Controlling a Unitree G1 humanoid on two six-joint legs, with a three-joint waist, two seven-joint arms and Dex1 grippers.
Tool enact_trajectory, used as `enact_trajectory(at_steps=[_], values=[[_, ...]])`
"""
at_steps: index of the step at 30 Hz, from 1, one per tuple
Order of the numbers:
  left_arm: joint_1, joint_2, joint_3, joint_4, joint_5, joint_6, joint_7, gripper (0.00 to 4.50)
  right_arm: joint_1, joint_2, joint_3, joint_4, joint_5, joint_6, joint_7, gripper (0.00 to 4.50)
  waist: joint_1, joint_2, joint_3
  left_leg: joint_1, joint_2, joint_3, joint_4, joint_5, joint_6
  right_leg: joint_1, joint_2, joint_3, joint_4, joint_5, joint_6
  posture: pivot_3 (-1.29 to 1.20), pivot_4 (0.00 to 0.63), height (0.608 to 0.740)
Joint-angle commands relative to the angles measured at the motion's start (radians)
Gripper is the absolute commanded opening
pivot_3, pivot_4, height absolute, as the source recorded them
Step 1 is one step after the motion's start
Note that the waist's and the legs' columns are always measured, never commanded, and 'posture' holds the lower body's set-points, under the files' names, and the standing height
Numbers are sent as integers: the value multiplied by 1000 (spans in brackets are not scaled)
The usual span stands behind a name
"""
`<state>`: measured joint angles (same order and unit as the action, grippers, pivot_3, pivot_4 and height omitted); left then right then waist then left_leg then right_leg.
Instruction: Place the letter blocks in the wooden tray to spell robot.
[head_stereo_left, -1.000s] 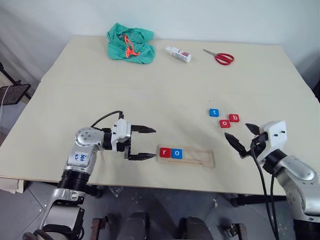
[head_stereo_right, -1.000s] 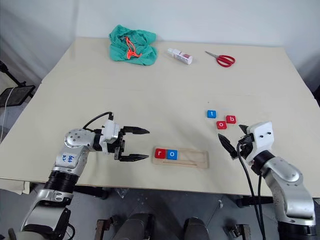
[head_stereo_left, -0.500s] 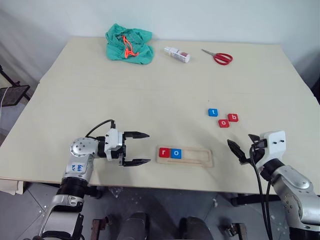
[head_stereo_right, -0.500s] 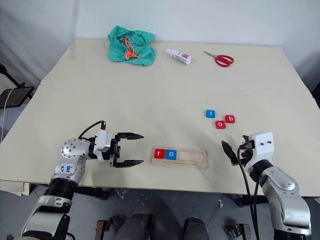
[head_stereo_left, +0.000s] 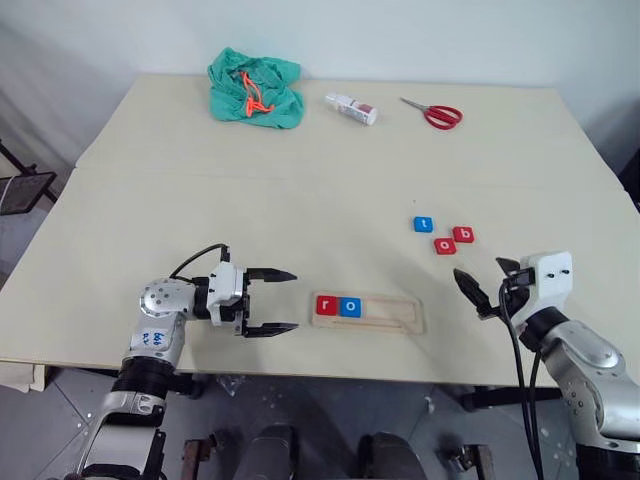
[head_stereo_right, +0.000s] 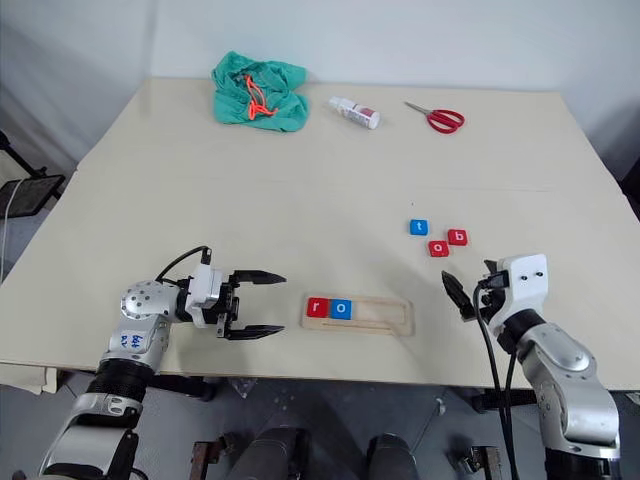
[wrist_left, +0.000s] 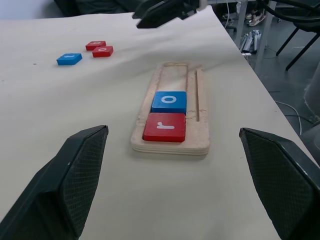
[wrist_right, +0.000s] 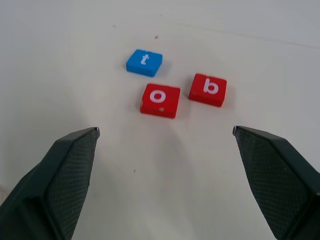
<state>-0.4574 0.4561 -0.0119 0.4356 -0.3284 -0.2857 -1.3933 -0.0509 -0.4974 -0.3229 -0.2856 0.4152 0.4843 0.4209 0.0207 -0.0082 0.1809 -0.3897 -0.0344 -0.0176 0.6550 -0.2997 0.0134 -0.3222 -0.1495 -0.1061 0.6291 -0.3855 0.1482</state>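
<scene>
Far back: scissors (head_stereo_left: 432, 114), bottle (head_stereo_left: 352, 107), cloth (head_stereo_left: 254, 88).

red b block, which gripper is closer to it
Right. The right gripper hangs open just on the near side of the red b block; the left gripper is open far across, beyond the wooden tray.

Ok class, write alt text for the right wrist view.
Three letter blocks lie on a beige table: a blue t, a red o and a red b. The right gripper hovers open before them.
</scene>
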Motion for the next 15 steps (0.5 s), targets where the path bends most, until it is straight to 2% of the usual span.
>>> enact_trajectory(at_steps=[1,7,15], values=[[17,16,7,-53,-23,-2,-4,4466,-71,4,-21,0,20,17,-32,4500,-2,0,0,0,0,0,0,0,0,0,0,0,0,0,0,0,150,740],[42,30,9,-95,-24,25,12,4466,-284,45,5,170,-8,98,-138,4500,-20,0,0,1,0,0,0,0,0,0,0,0,1,0,0,0,150,740],[81,36,13,-166,-26,55,56,4466,-483,71,70,526,-127,5,-190,4500,-27,1,0,1,0,-1,-3,0,0,-1,0,0,1,0,0,0,150,740]])
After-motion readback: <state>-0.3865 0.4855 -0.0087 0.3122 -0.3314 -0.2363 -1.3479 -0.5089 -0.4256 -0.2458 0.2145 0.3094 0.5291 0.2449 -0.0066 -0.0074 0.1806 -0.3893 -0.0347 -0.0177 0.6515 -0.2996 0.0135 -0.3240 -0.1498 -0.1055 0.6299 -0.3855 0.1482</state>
